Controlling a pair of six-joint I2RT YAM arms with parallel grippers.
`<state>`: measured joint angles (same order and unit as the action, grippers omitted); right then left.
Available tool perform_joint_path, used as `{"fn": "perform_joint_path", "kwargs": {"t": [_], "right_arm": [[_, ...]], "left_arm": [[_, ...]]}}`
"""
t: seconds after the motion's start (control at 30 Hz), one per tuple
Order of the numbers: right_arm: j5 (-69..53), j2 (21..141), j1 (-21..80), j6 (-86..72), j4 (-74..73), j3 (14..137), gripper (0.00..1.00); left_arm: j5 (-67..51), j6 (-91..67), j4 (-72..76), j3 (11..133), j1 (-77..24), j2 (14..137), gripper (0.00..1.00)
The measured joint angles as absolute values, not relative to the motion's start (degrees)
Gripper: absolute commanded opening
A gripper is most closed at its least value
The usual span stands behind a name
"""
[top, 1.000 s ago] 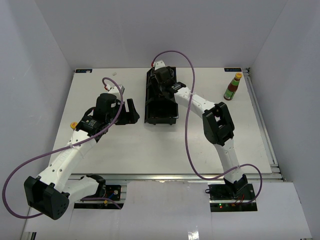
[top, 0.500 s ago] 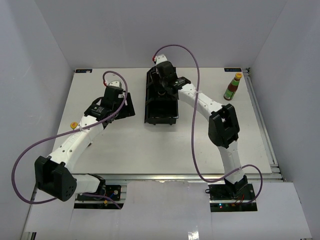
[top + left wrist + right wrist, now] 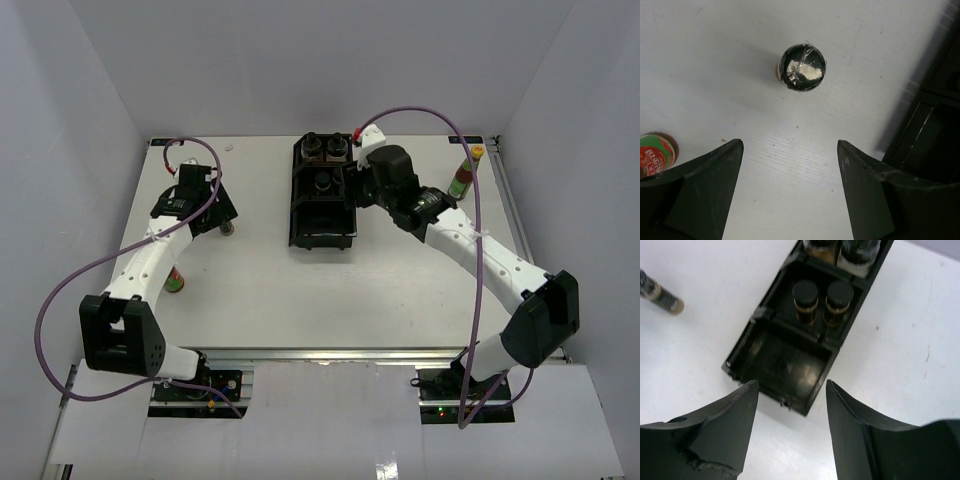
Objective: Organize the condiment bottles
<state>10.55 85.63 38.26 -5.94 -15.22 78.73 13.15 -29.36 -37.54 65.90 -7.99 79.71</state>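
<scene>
1. The white table [image 3: 260,290] has everything on it.
2. The long black tray [image 3: 322,243] lies in the middle of the table, toward the far side.
3. The right gripper [image 3: 792,385] hangs over the right edge of the tray. Its jaws are apart and there is nothing between them.
4. The left gripper [image 3: 790,145] hangs over the table, left of the tray. Its jaws are wide apart and hold nothing.
5. One sauce bottle [image 3: 460,182] stands near the far right corner, well apart from the tray.
6. The other sauce bottle [image 3: 175,280] stands on the left side, just beside the left arm.
7. A loose jar [image 3: 801,67] with a black cap stands on the table just ahead of the left gripper's fingers. It does not touch them.
8. Two middle jars [image 3: 805,300] stand side by side in the tray's middle box.
9. Two far jars [image 3: 313,148] stand side by side in the tray's far box.
</scene>
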Motion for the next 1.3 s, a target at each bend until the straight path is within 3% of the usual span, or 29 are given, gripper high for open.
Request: {"fn": "perform_joint_path", "kwargs": {"t": [0.23,0.5,0.9,1.03,1.13,1.23,1.3], "right_arm": [[8.4,76.1,38.3,-5.8,-14.5,65.8,0.63],[8.6,69.9,38.3,-5.4,-12.3,63.2,0.63],[10.0,67.3,38.3,-5.0,-11.2,60.3,0.64],[10.5,66.2,38.3,-4.6,-10.5,60.1,0.64],[10.7,66.0,38.3,-4.4,-10.0,60.1,0.64],[10.8,66.0,38.3,-4.4,-9.8,59.7,0.64],[10.9,66.0,38.3,-4.3,-9.6,59.3,0.65]], "left_arm": [[12.4,-27.9,-35.0,68.2,-7.1,87.5,0.86],[12.9,-26.7,-34.0,74.0,-6.9,95.1,0.85],[14.3,-25.3,-34.2,77.2,-6.9,101.2,0.75],[14.8,-25.1,-34.2,77.2,-6.9,102.0,0.6],[15.4,-25.0,-34.2,77.2,-6.9,102.4,0.24],[16.1,-24.5,-34.2,77.4,-6.9,102.6,0.06],[16.2,-24.3,-34.7,78.0,-6.9,102.7,0.0]]}}
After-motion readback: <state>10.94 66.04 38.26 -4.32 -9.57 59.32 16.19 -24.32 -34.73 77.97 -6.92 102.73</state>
